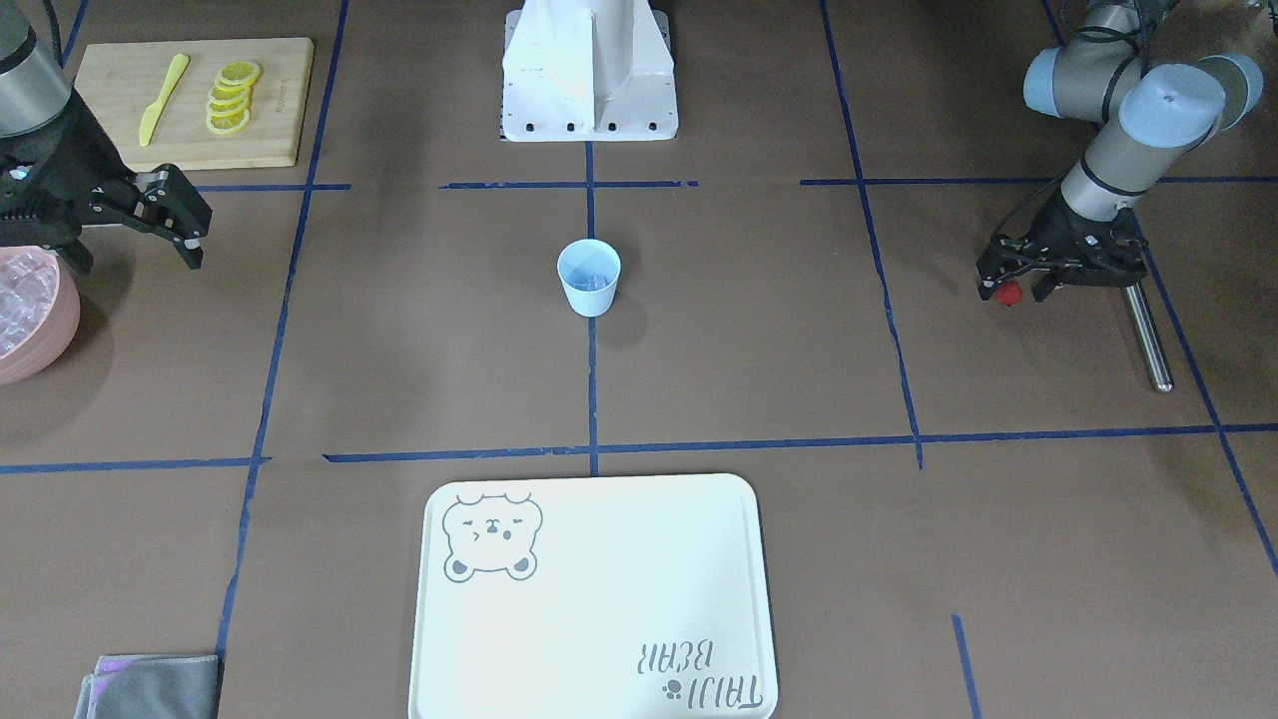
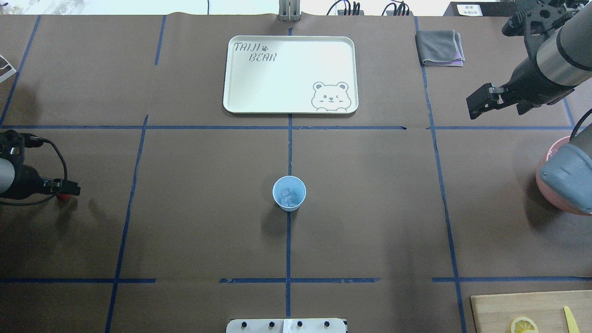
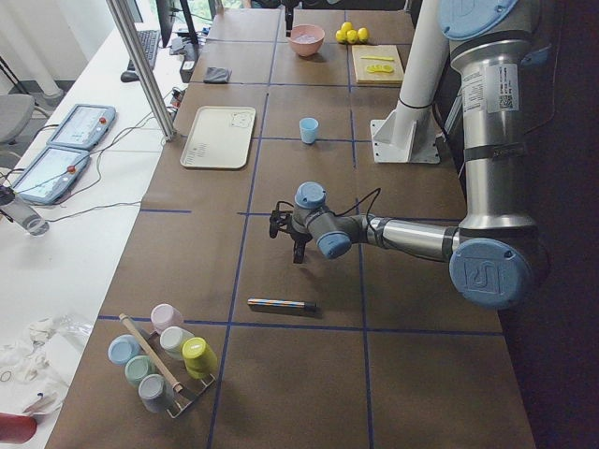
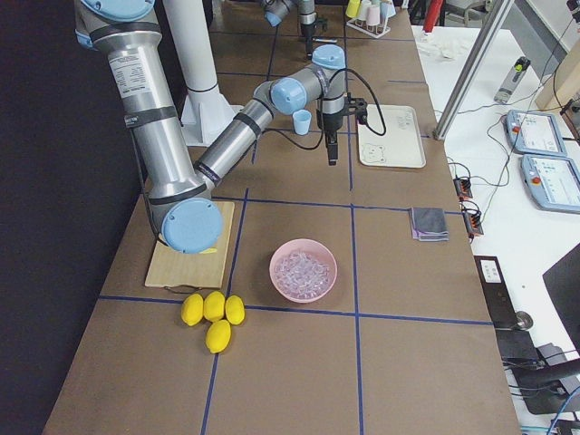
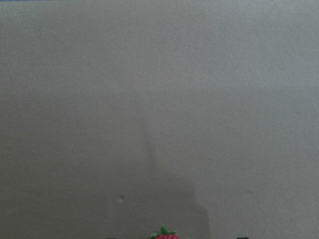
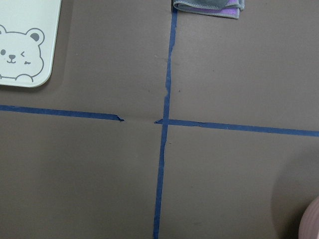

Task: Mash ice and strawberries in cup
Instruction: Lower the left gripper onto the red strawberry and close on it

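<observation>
Straddling the strawberry (image 2: 63, 197) on the left part of the worktop (image 2: 185, 222), the left gripper (image 2: 69, 189) has its fingers apart. Ice (image 2: 287, 194) sits inside the cup (image 2: 289, 205) at centre. Out right, the right gripper (image 2: 500, 107) hangs with fingers spread wide, empty.

Strawberry (image 5: 165, 235) mostly below the left wrist view's bottom edge; pink bowl (image 1: 62, 326) half outside the front view.

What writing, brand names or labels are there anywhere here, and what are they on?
"TAIJI BEAR", with a paw print: on the white tray, which also carries a bear drawing.
Sticker on the near arm in the left side view: too small to read.
Faint mark on the cutting board: too small to read.
</observation>
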